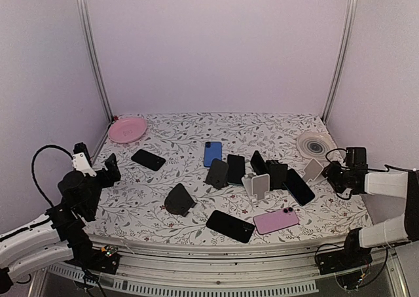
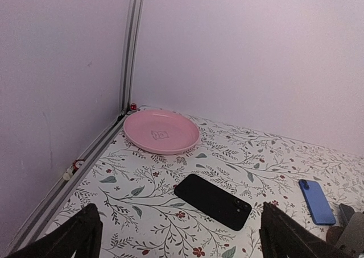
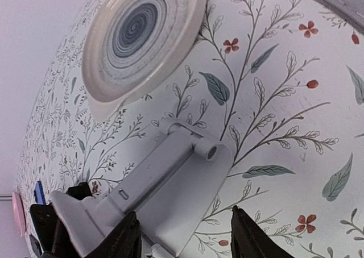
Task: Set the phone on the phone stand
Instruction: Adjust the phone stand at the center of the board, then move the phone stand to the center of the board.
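The pale phone stand [image 3: 170,178] sits at the table's right side, just near of the ringed dish [image 3: 142,36]; its long axis runs from near-left to far-right. My right claw [image 3: 185,212] straddles its foot, fingers partway apart; whether they pinch it I cannot tell. The closest phone, a dark phone [image 1: 299,187], lies just left of the stand, slanting far-left to near-right; the pink phone [image 1: 275,220] lies nearer the front edge. My left claw [image 2: 179,208] hovers gaping wide, well apart at the far left; my right arm is nearer.
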Controlling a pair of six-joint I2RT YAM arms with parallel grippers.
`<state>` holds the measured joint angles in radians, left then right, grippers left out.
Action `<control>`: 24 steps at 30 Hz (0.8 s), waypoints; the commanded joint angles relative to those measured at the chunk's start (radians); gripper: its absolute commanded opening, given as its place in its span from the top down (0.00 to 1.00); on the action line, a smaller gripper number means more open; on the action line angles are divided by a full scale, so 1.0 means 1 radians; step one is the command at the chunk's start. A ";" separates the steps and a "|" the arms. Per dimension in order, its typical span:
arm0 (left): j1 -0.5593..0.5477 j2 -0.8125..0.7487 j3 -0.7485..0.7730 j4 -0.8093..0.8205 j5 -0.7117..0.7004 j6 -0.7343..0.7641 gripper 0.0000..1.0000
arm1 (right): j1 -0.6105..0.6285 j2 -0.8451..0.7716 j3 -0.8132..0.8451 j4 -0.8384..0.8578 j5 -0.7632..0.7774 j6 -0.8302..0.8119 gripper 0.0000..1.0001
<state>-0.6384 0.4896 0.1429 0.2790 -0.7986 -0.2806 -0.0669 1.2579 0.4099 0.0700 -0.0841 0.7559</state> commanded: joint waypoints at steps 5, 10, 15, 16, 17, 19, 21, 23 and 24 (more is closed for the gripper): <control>0.013 -0.054 -0.017 0.005 -0.018 -0.001 0.03 | -0.003 -0.314 0.010 -0.166 0.073 -0.050 0.40; 0.014 -0.087 -0.026 -0.003 -0.021 -0.003 0.03 | 0.070 -0.356 0.081 -0.227 0.134 -0.102 0.30; 0.015 -0.076 -0.023 -0.002 -0.023 -0.006 0.03 | 0.189 -0.199 0.178 -0.261 0.199 -0.141 0.26; 0.015 -0.074 -0.022 -0.001 -0.023 -0.006 0.03 | 0.201 -0.171 0.186 -0.256 0.190 -0.139 0.26; 0.015 -0.072 -0.022 -0.001 -0.024 -0.006 0.03 | 0.211 -0.147 0.187 -0.246 0.180 -0.137 0.27; 0.016 -0.070 -0.021 -0.001 -0.023 -0.006 0.03 | 0.220 -0.114 0.174 -0.220 0.141 -0.131 0.31; 0.016 -0.070 -0.021 -0.001 -0.023 -0.006 0.04 | 0.220 -0.108 0.158 -0.203 0.120 -0.121 0.39; 0.016 -0.069 -0.020 -0.001 -0.022 -0.006 0.04 | 0.219 -0.118 0.136 -0.182 0.106 -0.108 0.44; 0.016 -0.068 -0.021 0.000 -0.022 -0.006 0.03 | 0.219 -0.124 0.128 -0.168 0.102 -0.102 0.46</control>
<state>-0.6361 0.4175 0.1307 0.2718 -0.8162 -0.2821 0.1459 1.1488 0.5697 -0.1455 0.0494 0.6388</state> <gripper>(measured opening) 0.965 0.574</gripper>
